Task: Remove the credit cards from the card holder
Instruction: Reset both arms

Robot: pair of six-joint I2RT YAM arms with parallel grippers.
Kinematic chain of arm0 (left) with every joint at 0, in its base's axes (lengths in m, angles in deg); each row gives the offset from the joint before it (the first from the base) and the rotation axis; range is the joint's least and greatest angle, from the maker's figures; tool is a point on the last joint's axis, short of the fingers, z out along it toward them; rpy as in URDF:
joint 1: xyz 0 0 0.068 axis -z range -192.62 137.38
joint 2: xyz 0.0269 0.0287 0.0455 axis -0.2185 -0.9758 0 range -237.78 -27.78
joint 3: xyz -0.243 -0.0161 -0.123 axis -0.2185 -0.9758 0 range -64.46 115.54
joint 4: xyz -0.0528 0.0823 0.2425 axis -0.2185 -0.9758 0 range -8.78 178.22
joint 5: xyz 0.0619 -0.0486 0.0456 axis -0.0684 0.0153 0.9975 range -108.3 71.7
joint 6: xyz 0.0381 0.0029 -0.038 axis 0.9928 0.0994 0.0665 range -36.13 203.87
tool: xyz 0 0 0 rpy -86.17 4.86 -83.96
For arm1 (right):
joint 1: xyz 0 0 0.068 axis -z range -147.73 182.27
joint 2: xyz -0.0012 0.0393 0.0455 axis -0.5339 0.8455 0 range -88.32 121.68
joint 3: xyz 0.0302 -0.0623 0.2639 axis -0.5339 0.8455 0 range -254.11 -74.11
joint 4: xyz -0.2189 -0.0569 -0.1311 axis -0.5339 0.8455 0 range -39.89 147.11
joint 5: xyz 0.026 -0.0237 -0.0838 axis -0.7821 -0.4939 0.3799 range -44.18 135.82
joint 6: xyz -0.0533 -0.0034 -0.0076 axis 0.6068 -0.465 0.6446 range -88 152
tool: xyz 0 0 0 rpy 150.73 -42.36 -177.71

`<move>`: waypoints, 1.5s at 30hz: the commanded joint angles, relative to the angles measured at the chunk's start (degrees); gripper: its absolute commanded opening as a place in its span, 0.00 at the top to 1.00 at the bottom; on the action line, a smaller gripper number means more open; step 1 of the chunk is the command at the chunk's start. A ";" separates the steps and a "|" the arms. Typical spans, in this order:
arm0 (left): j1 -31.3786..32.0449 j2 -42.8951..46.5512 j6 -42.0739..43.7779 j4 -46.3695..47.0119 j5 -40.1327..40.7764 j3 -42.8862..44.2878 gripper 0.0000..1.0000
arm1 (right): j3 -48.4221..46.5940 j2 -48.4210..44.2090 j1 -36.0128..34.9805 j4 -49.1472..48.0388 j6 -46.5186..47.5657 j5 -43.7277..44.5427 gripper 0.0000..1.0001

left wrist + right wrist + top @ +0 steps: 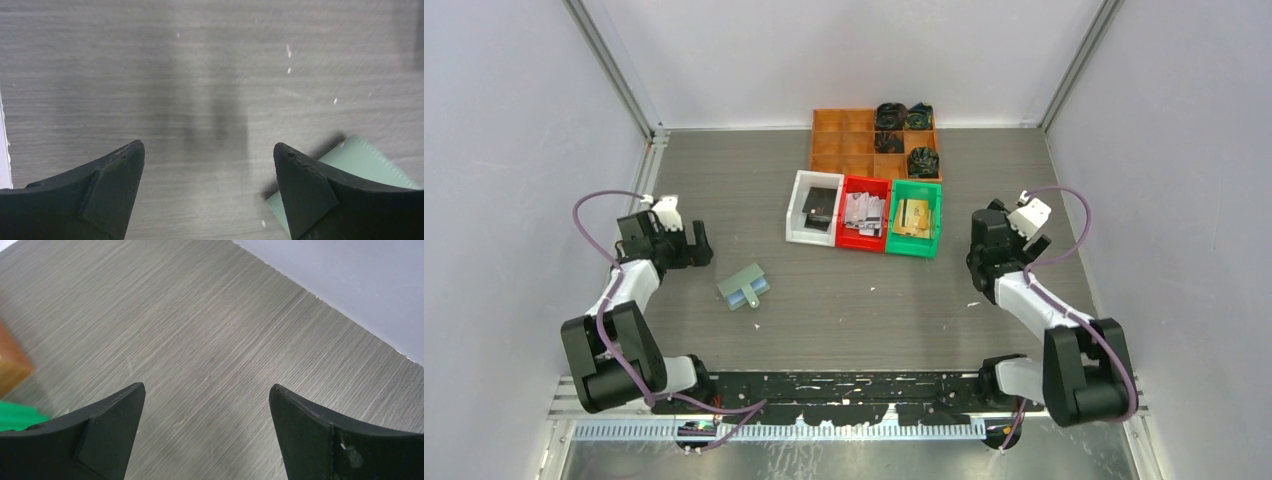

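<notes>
Top view, card holder (744,287): lies flat on the grey table (854,310), left of centre, apart from the bins.
Top view, credit cards: black ones (821,205) in the white bin (795,210), silvery ones (864,211) in the red bin (865,242), gold ones (912,216) in the green bin (913,247).
Top view, left gripper (701,246): up-left of the card holder, near it but not touching.
Top view, right gripper (980,246): right of the green bin, well away from the card holder.
Left wrist view, left gripper (207,146): jaws spread wide, nothing between them; a corner of the card holder (365,160) shows behind the right-hand finger.
Right wrist view, right gripper (206,386): jaws spread wide over bare table, holding nothing; edges of the green bin (20,416) and the orange tray (12,365) show at far left.
</notes>
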 commanded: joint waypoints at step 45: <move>18.58 -14.27 -11.41 63.81 14.84 -16.64 0.00 | 10.27 22.13 9.01 -49.00 17.51 -23.48 0.01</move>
